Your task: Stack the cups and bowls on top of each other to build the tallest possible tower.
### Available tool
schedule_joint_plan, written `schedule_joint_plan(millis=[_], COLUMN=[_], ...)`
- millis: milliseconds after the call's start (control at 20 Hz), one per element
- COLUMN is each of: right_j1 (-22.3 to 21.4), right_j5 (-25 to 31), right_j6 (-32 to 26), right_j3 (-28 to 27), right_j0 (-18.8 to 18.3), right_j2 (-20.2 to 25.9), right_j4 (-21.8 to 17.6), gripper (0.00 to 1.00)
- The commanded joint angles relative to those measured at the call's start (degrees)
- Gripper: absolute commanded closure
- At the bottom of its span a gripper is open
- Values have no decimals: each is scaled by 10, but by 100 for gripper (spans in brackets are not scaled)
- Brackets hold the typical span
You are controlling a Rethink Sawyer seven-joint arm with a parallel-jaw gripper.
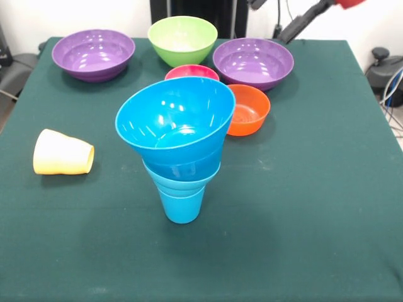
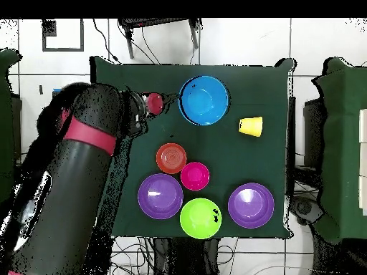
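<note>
The tower (image 1: 176, 145) stands mid-table: a sky-blue tapered cup (image 1: 182, 204) upright, with blue bowls nested in its mouth. The top, largest blue bowl (image 1: 173, 119) leans toward the camera's left. From overhead the tower (image 2: 203, 100) shows as one blue circle. The pale yellow cup (image 1: 63, 153) lies on its side, left of the tower, and also shows in the overhead view (image 2: 251, 126). The arm (image 1: 305, 20) is raised at the upper right. Its gripper (image 2: 166, 101) hangs high beside the tower, apart from it; it is open and empty.
Behind the tower sit an orange bowl (image 1: 249, 110), a pink-red bowl (image 1: 192, 72), a lime green bowl (image 1: 182, 39) and two purple bowls (image 1: 93, 53) (image 1: 253, 61). Green cloth covers the table (image 1: 302, 207). The red and black arm (image 2: 79, 165) overhangs one table side.
</note>
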Motion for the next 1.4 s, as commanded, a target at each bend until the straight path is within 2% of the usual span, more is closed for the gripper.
schedule_joint_plan(millis=[50, 250, 600, 1000, 1400], right_j1=[-17, -23, -19, 47, 119], right_j5=[-50, -97, -171, -285, -354], right_j6=[87, 125, 172, 235, 292], right_j3=[131, 197, 289, 365, 427], right_j0=[47, 88, 153, 192, 231], right_j2=[55, 43, 24, 3, -10], right_j4=[-11, -21, -6, 11, 20], gripper=[0, 0, 0, 0, 0])
